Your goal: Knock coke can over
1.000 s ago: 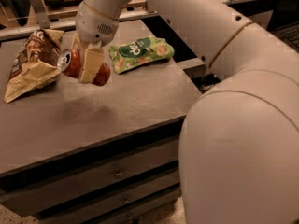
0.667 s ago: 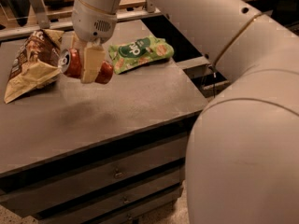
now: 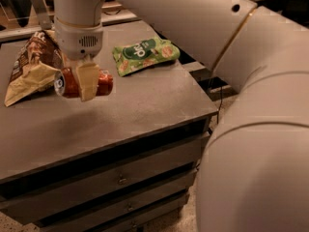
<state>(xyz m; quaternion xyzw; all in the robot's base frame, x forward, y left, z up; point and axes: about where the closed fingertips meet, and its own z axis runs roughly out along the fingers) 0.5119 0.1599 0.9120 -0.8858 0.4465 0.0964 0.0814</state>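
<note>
The coke can (image 3: 104, 82) is red with a silver top and lies on its side, top end pointing left. It sits in my gripper (image 3: 87, 83), held well above the grey table (image 3: 145, 110), left of centre. A beige finger (image 3: 88, 81) crosses the can's middle in front; the other finger is hidden behind the can. The gripper hangs straight down from the white wrist (image 3: 78, 33) and looks shut on the can.
A brown snack bag (image 3: 30, 66) lies just left of the can, touching or nearly touching it. A green snack bag (image 3: 145, 54) lies at the back right. The table has drawers (image 3: 120, 178) below its front edge. My large white arm (image 3: 260, 129) fills the right side.
The gripper has come down and slightly left with the can, closer to the tabletop. The snack bags have not moved.
</note>
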